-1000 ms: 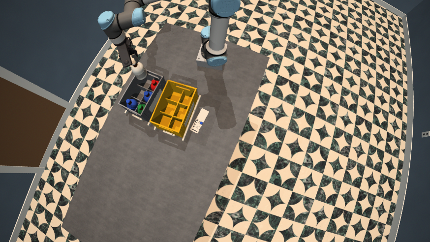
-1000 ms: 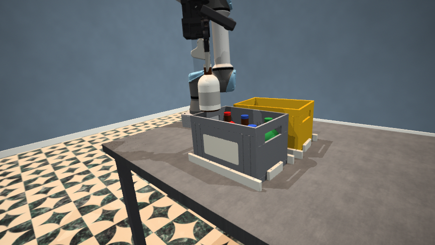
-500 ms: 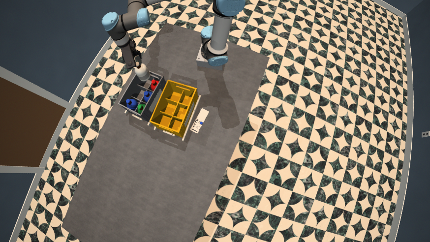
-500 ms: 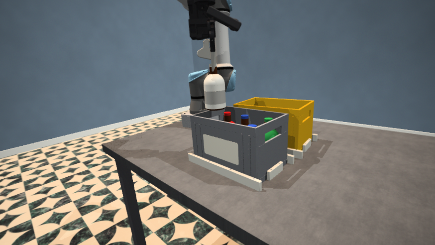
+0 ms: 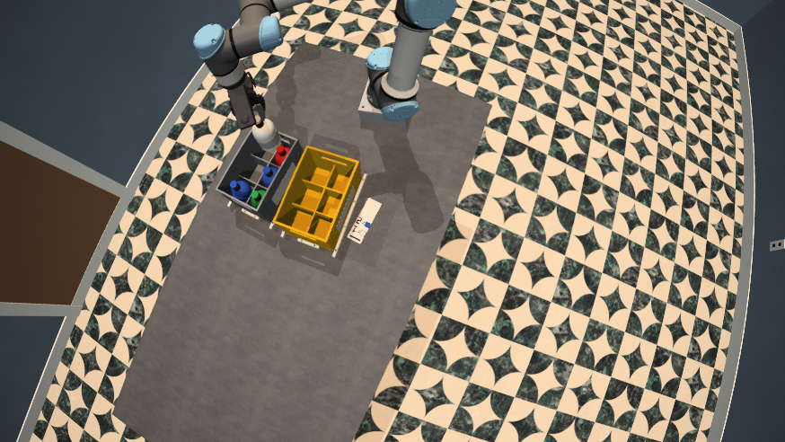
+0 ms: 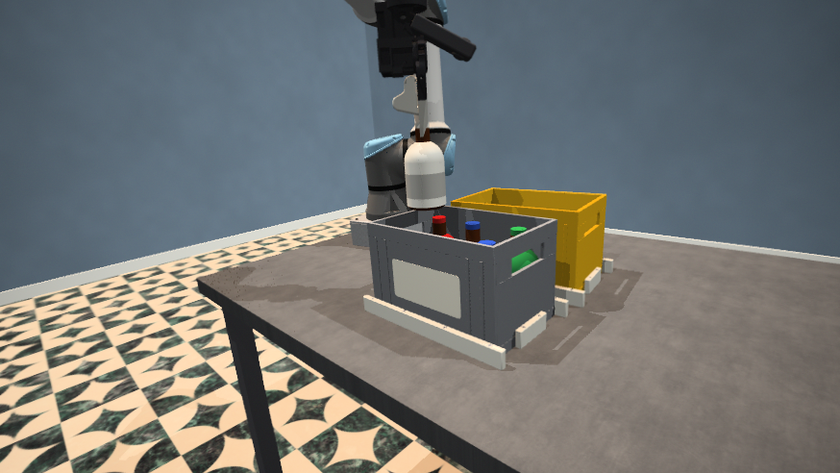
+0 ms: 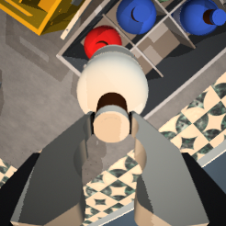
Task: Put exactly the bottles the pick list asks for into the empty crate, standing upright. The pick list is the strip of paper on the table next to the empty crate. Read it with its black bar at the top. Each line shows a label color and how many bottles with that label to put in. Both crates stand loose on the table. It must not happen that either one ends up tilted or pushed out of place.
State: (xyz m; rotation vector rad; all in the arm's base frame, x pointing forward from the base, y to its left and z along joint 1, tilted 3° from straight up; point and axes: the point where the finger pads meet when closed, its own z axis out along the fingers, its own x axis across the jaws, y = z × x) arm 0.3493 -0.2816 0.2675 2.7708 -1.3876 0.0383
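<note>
Gripper: the two grey, flat-sided fingers of the black gripper (image 5: 257, 124) (image 6: 422, 134) (image 7: 111, 123) are closed on the dark brown neck of a white bottle with a pale grey band (image 5: 266, 135) (image 6: 425, 176) (image 7: 112, 83). The bottle hangs upright over the 12 o'clock end of the dark grey divided crate (image 5: 237, 200) (image 6: 523, 293) (image 7: 184, 69), as seen from the top.

Contents of the grey crate, top view: a red bottle (image 5: 281, 155) (image 6: 438, 226) (image 7: 102, 42) at 2 o'clock; a blue bottle with a brown neck (image 5: 269, 176) (image 6: 472, 230) (image 7: 136, 16) near the centre, towards 4 o'clock; a green bottle (image 5: 256, 198) (image 6: 523, 260) at 6 o'clock; a second blue bottle (image 5: 240, 190) (image 6: 486, 243) (image 7: 199, 17) towards 8 o'clock. Each occupies its own compartment.

The yellow divided crate (image 5: 343, 214) (image 6: 587, 258) (image 7: 39, 18) stands just beside it, at 4 o'clock. Its six compartments contain no bottles. Both crates sit level, with off-white low strips (image 6: 434, 332) along their bases.

The white paper pick list (image 5: 372, 207) lies at 4 o'clock from the yellow crate. It bears a black bar, small figures and a blue mark; the full entries are too small to certify.

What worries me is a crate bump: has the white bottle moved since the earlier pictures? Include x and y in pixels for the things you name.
Yes: in the exterior view, the white bottle (image 5: 265, 133) (image 6: 425, 176) (image 7: 112, 80) has moved right against the gray crate (image 5: 283, 178) (image 6: 477, 287) (image 7: 202, 61).
</note>
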